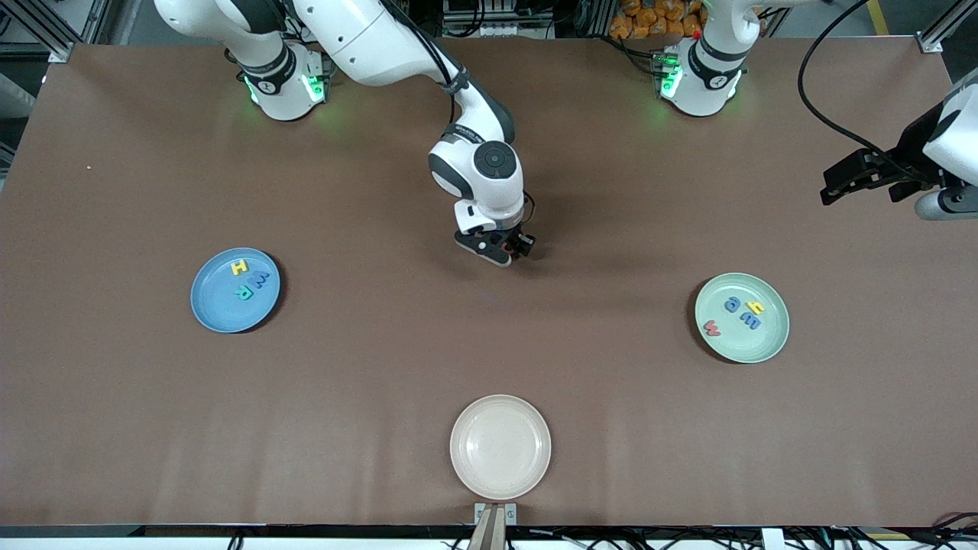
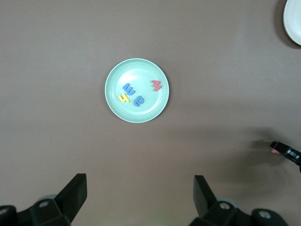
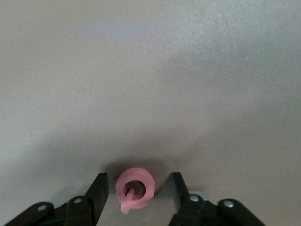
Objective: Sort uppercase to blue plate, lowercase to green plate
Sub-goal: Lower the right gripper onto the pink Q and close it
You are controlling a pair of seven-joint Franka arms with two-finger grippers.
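Observation:
A pink uppercase Q (image 3: pixel 149 189) lies flat on the bare brown table between the fingers of my right gripper (image 3: pixel 138 193), with a small gap on each side. That gripper (image 1: pixel 508 248) is down at the table's middle and open. The blue plate (image 1: pixel 218 309), toward the right arm's end, holds a yellow H (image 1: pixel 239 267), a blue W (image 1: pixel 262 280) and a green R (image 1: pixel 244 292). The green plate (image 1: pixel 752 344) (image 2: pixel 136 70), toward the left arm's end, holds the lowercase letters: blue a (image 1: pixel 733 305), yellow h (image 1: pixel 756 308), blue m (image 1: pixel 751 321) and red w (image 1: pixel 711 328). My left gripper (image 1: pixel 863 179) (image 2: pixel 140 193) waits high and open.
A cream-white plate (image 1: pixel 500 447) (image 2: pixel 294 21) with nothing on it sits near the table's front edge, nearer to the front camera than the right gripper. Brown table surface stretches between the three plates.

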